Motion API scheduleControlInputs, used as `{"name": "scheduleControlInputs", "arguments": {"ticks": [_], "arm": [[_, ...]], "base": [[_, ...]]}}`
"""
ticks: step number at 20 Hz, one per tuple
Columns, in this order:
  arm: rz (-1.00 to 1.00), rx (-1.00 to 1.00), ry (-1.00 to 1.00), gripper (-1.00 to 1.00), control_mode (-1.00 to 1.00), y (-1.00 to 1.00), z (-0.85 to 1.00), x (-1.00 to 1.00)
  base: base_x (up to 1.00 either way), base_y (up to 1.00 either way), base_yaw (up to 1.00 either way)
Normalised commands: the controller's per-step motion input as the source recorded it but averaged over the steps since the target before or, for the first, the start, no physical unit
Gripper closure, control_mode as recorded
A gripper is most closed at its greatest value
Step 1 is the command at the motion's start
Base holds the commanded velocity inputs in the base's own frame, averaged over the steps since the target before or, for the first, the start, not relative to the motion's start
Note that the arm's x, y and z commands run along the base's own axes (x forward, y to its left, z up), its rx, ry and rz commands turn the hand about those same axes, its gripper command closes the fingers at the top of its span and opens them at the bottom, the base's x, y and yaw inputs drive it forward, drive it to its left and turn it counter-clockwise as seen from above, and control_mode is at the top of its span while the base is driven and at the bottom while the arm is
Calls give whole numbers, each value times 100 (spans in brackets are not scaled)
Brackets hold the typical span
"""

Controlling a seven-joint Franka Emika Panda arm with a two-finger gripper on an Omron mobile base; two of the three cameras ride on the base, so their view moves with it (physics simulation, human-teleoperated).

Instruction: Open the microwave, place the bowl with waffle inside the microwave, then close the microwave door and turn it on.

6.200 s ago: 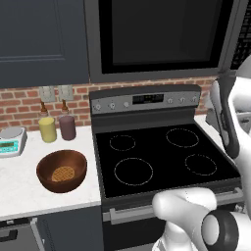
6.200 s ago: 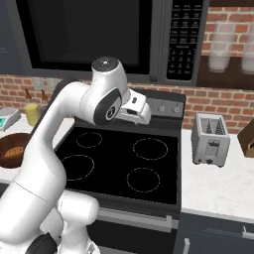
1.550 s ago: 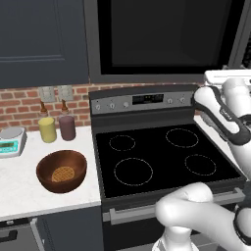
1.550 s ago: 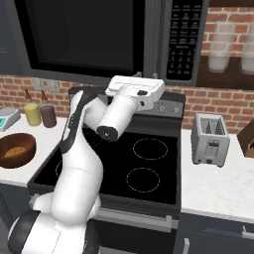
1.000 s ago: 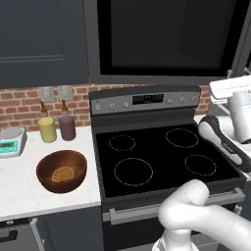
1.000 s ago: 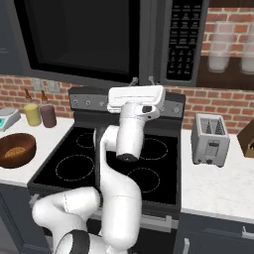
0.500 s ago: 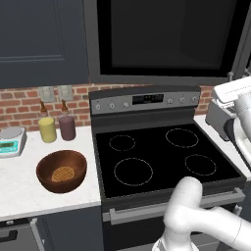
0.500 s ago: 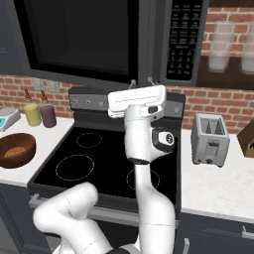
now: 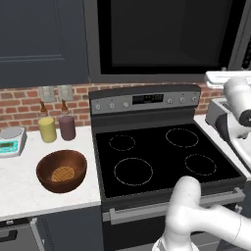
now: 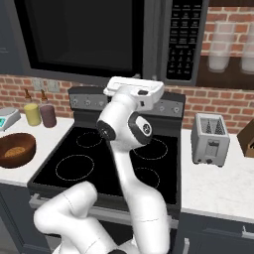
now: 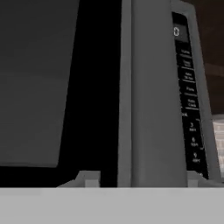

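From the left of the base, the microwave (image 9: 166, 39) hangs slightly ajar above the stove (image 9: 162, 157), its black glass door (image 9: 162, 34) swung out a little, while the bowl (image 9: 62, 170) sits on the white counter (image 9: 24, 188) just beside the stove's left edge, the waffle (image 9: 62, 173) lying flat in its bottom; a yellow cup (image 9: 47, 129) and a maroon cup (image 9: 66, 127) stand behind it against the brick wall, a small scale (image 9: 11, 142) at the counter's far left. From the right of the base, the arm lifts its white hand (image 10: 134, 91) to just under the microwave's lower edge, near where the door meets the keypad strip (image 10: 183, 39); a toaster (image 10: 210, 139) stands on the counter right of the stove. The hand camera looks up the grey upright handle (image 11: 126, 92) between the dark window and keypad, with two finger tips (image 11: 87, 179) set well apart at either side of that strip, holding nothing. The door is only slightly opened; the step should go best if the fingers straddle the handle squarely before closing, then pull outward along the door's swing.
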Motion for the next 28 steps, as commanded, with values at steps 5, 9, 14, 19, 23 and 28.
{"name": "scheduleControlInputs", "arguments": {"ticks": [5,9,14,19,23,28], "arm": [[28,-78,14,100,-100,100,76,-100],[30,-74,8,100,-100,92,66,-100],[31,-71,5,100,-100,90,63,-100],[32,-63,-3,-100,-100,99,11,-100],[33,-22,-19,-100,-100,7,-100,-100],[28,0,-13,-100,-100,-51,-100,-100]], "base": [[0,0,0],[0,0,0],[0,0,0],[0,0,0],[0,0,0],[0,0,0]]}}
